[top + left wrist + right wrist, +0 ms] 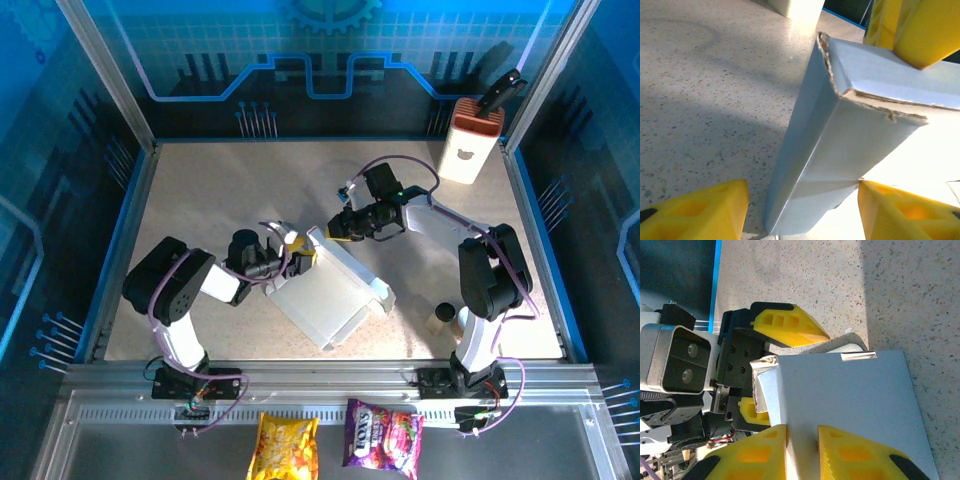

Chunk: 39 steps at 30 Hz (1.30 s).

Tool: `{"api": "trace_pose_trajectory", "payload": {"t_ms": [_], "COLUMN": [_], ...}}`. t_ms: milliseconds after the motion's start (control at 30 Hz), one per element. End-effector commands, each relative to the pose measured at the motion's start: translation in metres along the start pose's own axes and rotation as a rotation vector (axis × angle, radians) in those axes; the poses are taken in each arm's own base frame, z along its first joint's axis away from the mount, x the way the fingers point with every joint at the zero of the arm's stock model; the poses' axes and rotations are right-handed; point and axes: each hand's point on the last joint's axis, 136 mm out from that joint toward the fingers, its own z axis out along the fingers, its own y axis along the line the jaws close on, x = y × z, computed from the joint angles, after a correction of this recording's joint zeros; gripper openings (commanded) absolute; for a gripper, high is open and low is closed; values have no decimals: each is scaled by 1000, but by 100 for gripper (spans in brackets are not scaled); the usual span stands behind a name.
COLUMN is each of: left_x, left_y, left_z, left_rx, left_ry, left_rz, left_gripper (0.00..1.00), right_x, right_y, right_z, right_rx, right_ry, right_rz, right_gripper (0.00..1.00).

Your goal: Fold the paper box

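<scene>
One speckled table (pixel 220 190), blue walls (pixel 300 60), paper box (pixel 325 295).

Hard light strikes the paper box (pixel 920 165) just right of the left gripper (pixel 804 192) — its face bleaches to white glare (detail lost there). Left of the fingers (pixel 705 210) the table (pixel 700 125) lies in soft shadow. The near fingertips look slightly soft; the overhead view is sharp, blue-tinted.

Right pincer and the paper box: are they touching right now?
Touching. The right wrist view shows the right pincer closed on a thin flap of the paper box.
</scene>
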Motion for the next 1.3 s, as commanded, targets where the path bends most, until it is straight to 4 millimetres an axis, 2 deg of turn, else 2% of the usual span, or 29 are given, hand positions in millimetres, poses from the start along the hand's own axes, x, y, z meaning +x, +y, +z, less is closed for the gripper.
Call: {"api": "trace_pose_trajectory", "payload": {"t_ms": [0, 367, 500, 600, 633, 700, 900, 1100, 1267], "left_x": [-8, -6, -7, -9, -9, -8, -10, -10, -7], "left_y": [-8, -5, -1, 11, 15, 19, 15, 9, 0], "left_z": [5, 9, 9, 7, 7, 6, 9, 15, 17], "left_rx": [70, 75, 42, -38, -65, -91, -72, -21, 33], "left_ry": [-31, -39, -45, -47, -41, -25, -8, 15, 19], "left_rz": [45, 41, 46, 47, 44, 46, 64, 58, 65], "left_gripper": [57, 31, 30, 28, 30, 40, 57, 57, 48], "right_x": [14, 13, 13, 13, 13, 14, 14, 15, 16], "right_y": [-20, -20, -18, -20, -19, -19, -20, -20, -19], "right_z": [15, 15, 15, 16, 16, 16, 17, 18, 19], "right_rx": [58, 54, 51, 52, 52, 51, 45, 39, 36], "right_ry": [60, 64, 64, 67, 67, 68, 73, 78, 85], "right_rz": [40, 35, 32, 34, 32, 33, 35, 33, 27], "right_gripper": [23, 22, 22, 22, 22, 22, 22, 22, 22]}}
